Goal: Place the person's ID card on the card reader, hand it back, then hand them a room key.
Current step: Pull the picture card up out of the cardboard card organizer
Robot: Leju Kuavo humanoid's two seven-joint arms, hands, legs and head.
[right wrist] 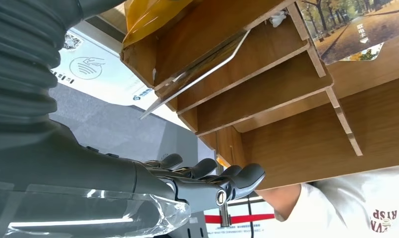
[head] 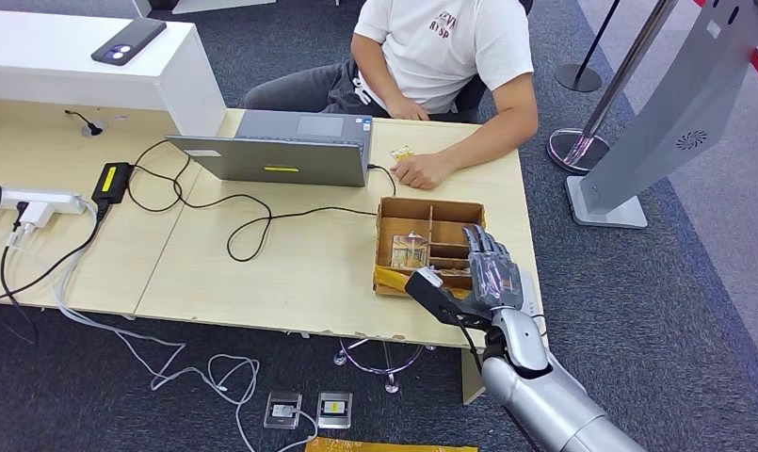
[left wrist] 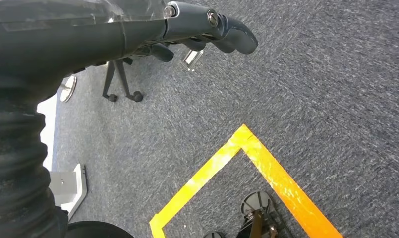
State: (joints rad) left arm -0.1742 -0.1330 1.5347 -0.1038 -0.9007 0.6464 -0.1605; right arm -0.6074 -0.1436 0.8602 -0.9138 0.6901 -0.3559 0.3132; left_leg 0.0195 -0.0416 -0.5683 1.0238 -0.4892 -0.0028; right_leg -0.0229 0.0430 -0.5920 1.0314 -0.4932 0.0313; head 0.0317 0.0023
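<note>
judging by the empty, spread right hand [head: 489,270] held over the box [head: 427,209], a key is yet to be picked.

Bright, even indoor light, soft faint shadows on the counter [head: 290,273], head view sharp, plastic-wrap glare lower left of the right wrist view, mild blur on the near arm covers
</note>
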